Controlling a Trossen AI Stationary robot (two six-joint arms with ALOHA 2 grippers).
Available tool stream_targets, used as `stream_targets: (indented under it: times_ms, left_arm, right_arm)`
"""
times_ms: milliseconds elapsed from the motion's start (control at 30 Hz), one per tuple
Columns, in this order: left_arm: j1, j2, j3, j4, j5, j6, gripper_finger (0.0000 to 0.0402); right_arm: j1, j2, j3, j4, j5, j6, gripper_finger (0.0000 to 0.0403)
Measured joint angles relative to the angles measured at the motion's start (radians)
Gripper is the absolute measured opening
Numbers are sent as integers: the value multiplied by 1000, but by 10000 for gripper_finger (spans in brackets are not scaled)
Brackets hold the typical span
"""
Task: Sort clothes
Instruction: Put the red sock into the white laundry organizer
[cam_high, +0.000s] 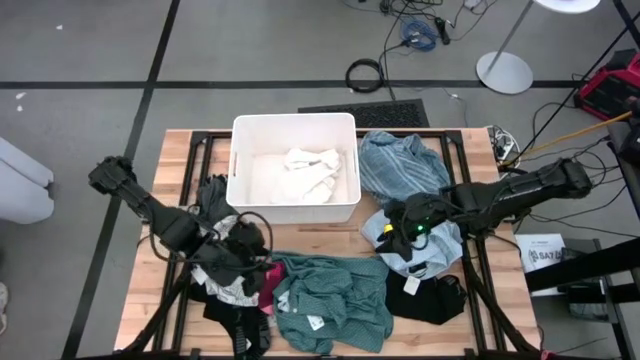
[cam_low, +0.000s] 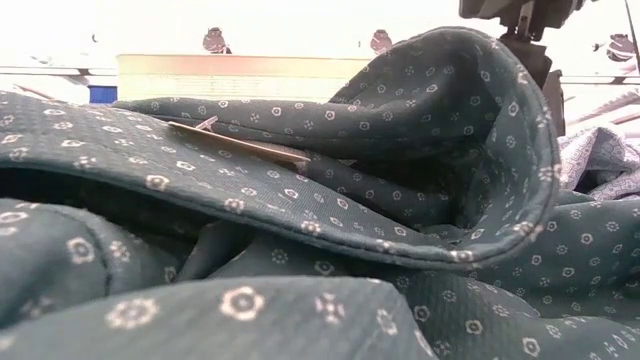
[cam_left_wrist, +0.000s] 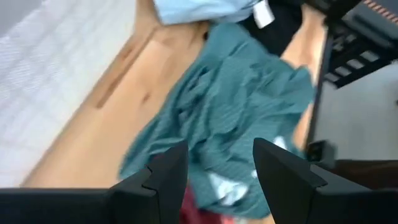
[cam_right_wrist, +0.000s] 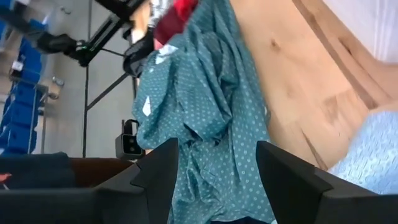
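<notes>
The left arm reaches in from the table's left edge, its left gripper (cam_high: 250, 240) well above a heap of clothes beside the teal shirt (cam_high: 330, 300). The right arm stretches in from the right, its right gripper (cam_high: 400, 222) over the light blue garment (cam_high: 440, 240). The teal shirt lies crumpled at the table's (cam_high: 330, 240) front middle, with no clear long axis. Both grippers' fingers (cam_left_wrist: 168, 177) stand apart, holding nothing.
</notes>
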Motion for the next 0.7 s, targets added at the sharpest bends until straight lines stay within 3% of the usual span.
stream_targets:
  times_ms: [200,367,467,567,700]
  left_arm:
    - [0,-15,0,-132,-15,18,192]
    - [15,-13,-55,-90,34,97,192]
    - [34,-13,-86,-79,58,71,192]
    - [50,-13,-115,44,79,71,192]
    - [56,-12,-138,160,89,73,192]
  right_arm:
    - [18,53,0,21,5,45,203]
    - [48,78,0,76,16,14,203]
    - [60,77,0,76,81,17,203]
    - [65,57,6,54,147,18,203]
    - [65,-3,64,-132,315,4,203]
